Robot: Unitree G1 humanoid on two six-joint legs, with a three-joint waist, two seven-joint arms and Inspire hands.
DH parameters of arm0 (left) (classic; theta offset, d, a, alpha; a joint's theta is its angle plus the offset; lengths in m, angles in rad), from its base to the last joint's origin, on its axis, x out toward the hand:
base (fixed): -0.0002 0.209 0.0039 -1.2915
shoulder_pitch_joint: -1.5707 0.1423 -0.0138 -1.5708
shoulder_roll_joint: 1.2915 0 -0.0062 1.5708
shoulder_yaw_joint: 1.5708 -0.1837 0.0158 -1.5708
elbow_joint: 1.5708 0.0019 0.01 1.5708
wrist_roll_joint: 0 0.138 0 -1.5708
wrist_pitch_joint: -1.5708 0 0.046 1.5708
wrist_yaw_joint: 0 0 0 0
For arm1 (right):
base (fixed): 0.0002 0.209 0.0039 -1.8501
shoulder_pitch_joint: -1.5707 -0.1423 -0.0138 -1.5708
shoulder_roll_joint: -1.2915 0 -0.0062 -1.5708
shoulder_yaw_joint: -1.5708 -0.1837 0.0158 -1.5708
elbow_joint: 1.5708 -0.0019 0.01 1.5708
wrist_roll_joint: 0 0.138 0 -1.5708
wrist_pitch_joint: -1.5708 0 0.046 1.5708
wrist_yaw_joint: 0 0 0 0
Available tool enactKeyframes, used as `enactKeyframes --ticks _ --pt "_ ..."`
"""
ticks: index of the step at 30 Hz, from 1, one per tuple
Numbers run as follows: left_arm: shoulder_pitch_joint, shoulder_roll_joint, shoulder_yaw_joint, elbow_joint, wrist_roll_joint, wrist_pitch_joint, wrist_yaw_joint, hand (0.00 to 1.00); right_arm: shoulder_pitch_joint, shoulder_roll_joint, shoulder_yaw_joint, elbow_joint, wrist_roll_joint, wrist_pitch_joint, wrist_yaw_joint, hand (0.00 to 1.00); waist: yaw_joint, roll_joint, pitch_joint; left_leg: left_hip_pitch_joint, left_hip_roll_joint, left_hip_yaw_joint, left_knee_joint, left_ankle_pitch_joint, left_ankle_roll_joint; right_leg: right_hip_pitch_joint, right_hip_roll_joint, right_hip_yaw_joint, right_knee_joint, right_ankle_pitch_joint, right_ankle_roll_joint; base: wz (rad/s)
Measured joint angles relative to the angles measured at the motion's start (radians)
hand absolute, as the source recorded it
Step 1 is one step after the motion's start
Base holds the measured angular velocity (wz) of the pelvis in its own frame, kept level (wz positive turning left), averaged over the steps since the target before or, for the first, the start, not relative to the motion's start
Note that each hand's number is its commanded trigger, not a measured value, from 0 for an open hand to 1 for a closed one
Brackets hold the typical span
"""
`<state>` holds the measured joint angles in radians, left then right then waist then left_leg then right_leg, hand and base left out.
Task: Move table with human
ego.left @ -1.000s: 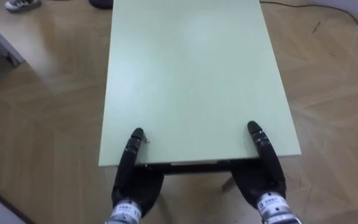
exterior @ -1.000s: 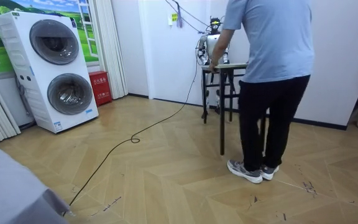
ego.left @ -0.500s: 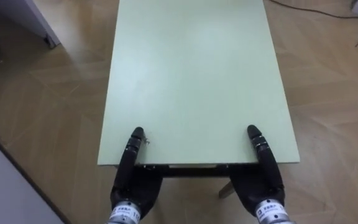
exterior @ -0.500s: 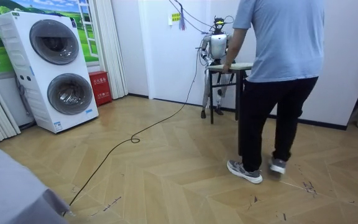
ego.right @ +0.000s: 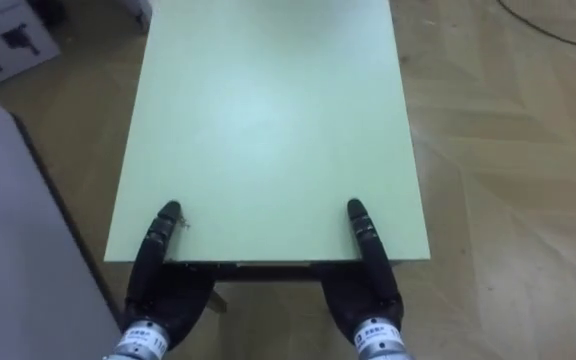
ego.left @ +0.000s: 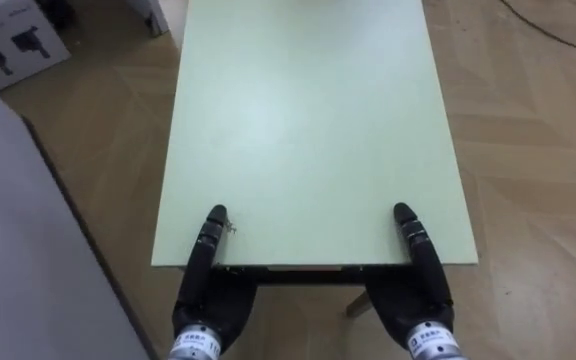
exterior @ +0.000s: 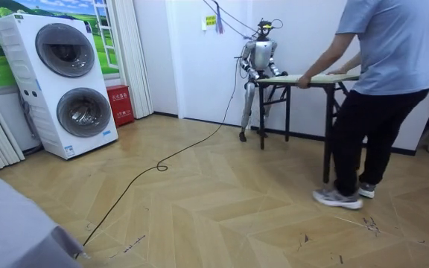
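Robot and person at the two ends of a table.
Left eye view: the pale green worktop point(ego.left: 308, 120) runs away from the camera above the wooden floor point(ego.left: 528, 150). The left robot hand point(ego.left: 208, 252) and the right robot hand point(ego.left: 418, 258) each reach over its near edge, one by each corner, with the rest under the top, so I cannot tell if they are open or closed. Room view: the robot stands at the end of the table point(exterior: 311, 78) on the room view's left, and a person point(exterior: 382, 89) holds the other end. Right eye view: a white box point(ego.right: 3, 40) lies on the floor at the upper left.
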<state>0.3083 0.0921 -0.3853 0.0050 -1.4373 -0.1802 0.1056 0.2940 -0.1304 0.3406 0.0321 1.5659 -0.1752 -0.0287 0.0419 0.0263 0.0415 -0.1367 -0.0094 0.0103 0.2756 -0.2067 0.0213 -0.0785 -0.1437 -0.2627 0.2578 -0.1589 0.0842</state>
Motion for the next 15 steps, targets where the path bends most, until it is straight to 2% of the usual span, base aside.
enactKeyframes --ticks 1,2,4,5,6,7,8,9,10,11,13,15 --pt "0.000 -0.002 0.002 -0.001 0.000 0.000 0.000 1.00 0.001 0.003 0.000 0.000 0.001 0.000 0.000 1.00 -0.002 0.000 -0.0003 -0.014 0.003 0.000 0.009 0.001 -0.001 0.013 0.001 -0.028 -0.003 0.000 0.000 1.00" --pt "-0.001 -0.002 0.002 -0.003 0.004 0.001 0.000 1.00 0.002 0.004 -0.001 0.000 0.002 0.000 0.002 1.00 -0.021 0.001 -0.0007 -0.030 0.008 0.016 0.022 0.001 0.000 0.028 -0.001 -0.072 -0.003 0.000 0.000 1.03" --pt "-0.005 -0.001 0.002 -0.003 0.017 0.003 0.000 1.00 0.006 0.006 -0.002 0.000 0.010 -0.002 0.004 1.00 -0.052 -0.001 -0.0017 -0.044 0.018 0.054 0.032 0.013 0.005 0.045 -0.002 -0.111 0.007 -0.001 -0.001 1.11" --pt "-0.006 -0.001 0.002 -0.003 0.020 0.003 0.001 1.00 0.006 0.008 -0.003 0.000 0.010 -0.002 0.004 1.00 -0.064 0.000 -0.0016 -0.044 0.020 0.058 0.031 0.017 0.007 0.045 -0.004 -0.115 0.023 -0.003 -0.005 1.07" --pt "-0.006 0.000 0.002 -0.003 0.022 0.004 0.002 1.00 0.009 0.011 -0.004 0.000 0.010 -0.002 0.004 1.00 -0.068 0.000 -0.0009 -0.040 0.020 0.025 0.033 0.021 0.008 0.022 -0.011 -0.118 0.089 -0.022 -0.025 0.77" --pt "-0.005 -0.001 0.001 -0.003 0.023 0.004 0.005 1.00 0.013 0.017 -0.005 0.001 0.008 0.001 0.004 1.00 -0.069 -0.001 -0.0014 -0.038 0.021 -0.037 0.038 0.023 0.005 0.000 0.015 -0.057 0.080 -0.063 -0.050 0.62" --pt "-0.006 -0.001 0.003 -0.003 0.022 0.004 0.004 1.00 0.011 0.018 -0.005 0.000 0.006 0.002 0.004 1.00 -0.065 -0.001 -0.0014 -0.045 0.016 -0.069 0.040 0.025 0.000 -0.015 0.039 -0.021 0.038 -0.068 -0.059 0.58" --pt "-0.007 -0.006 0.009 -0.002 0.022 0.005 0.001 1.00 0.006 0.013 -0.007 -0.005 0.001 0.001 0.004 1.00 -0.070 0.004 -0.0028 -0.068 0.004 -0.085 0.048 0.026 -0.006 -0.044 0.063 0.027 -0.007 -0.015 -0.080 0.86" --pt "-0.006 -0.019 0.008 -0.002 0.029 0.011 0.001 1.00 0.006 0.004 -0.010 -0.009 0.002 -0.003 0.005 1.00 -0.085 0.015 -0.0068 -0.080 0.010 -0.003 0.044 0.032 -0.008 -0.041 0.044 -0.048 0.010 -0.015 -0.073 1.06" --pt "-0.006 -0.025 0.007 -0.002 0.033 0.012 0.002 1.00 0.005 0.003 -0.011 -0.006 0.008 -0.003 0.005 1.00 -0.086 0.018 -0.0070 -0.081 0.037 0.120 0.042 0.034 -0.004 -0.036 0.041 -0.084 0.019 -0.015 -0.073 0.89" --pt "-0.005 -0.020 0.008 0.000 0.032 0.016 0.003 1.00 0.013 0.004 -0.010 -0.007 0.005 -0.006 0.005 1.00 -0.075 0.016 -0.0065 -0.081 0.061 0.199 0.042 0.038 0.002 -0.026 0.043 -0.111 0.021 -0.015 -0.073 0.47" --pt "-0.005 -0.020 0.009 0.002 0.031 0.018 0.003 1.00 0.013 0.004 -0.010 -0.007 0.005 -0.006 0.005 1.00 -0.057 0.017 -0.0060 -0.089 0.061 0.201 0.052 0.038 0.002 -0.027 0.038 -0.125 0.035 -0.018 -0.067 0.32"
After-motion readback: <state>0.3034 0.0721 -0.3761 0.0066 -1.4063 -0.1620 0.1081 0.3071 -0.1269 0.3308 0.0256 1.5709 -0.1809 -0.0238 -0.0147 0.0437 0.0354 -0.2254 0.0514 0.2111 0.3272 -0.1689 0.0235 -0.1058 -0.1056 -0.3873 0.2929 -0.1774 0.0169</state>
